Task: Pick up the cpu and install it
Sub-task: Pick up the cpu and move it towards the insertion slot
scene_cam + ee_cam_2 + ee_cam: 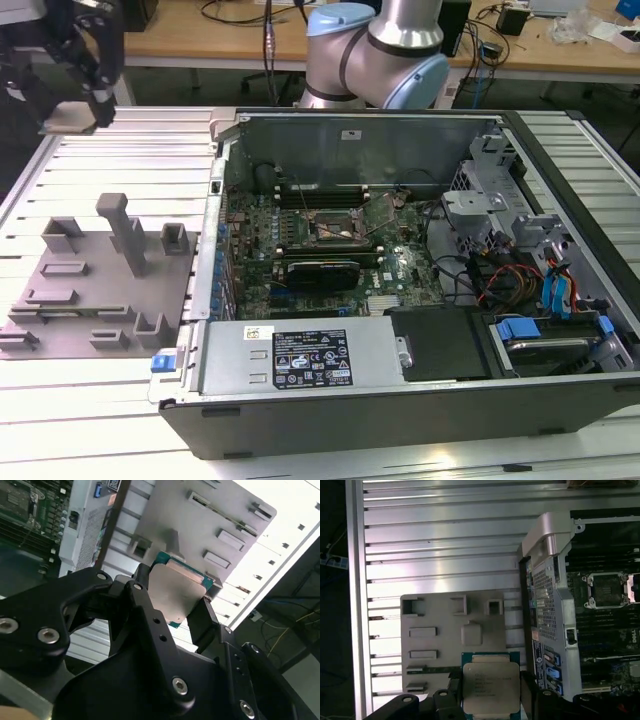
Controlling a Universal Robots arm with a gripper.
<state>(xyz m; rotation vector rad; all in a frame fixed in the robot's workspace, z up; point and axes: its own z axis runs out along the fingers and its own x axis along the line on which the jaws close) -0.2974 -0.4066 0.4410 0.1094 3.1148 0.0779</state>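
The cpu (490,685), a flat square chip with a pale metal top and a green rim, sits between the black fingers of my gripper (490,694), which is shut on two opposite edges. In the second wrist view the cpu (177,590) is clamped in the gripper (175,599) high above the grey fixture plate (200,525). The exterior view has the gripper (88,100) at the far upper left, holding the pale cpu (68,120) well above the table. The open socket (335,226) on the motherboard is bare; the first wrist view also takes in the socket (607,590).
The open computer case (300,365) lies at the exterior view's right, with a black graphics card (315,272) below the socket and cables and drive bays further right. The grey fixture plate (90,290) with upright blocks lies on the slatted aluminium table (120,170). The arm's base (375,50) stands behind the case.
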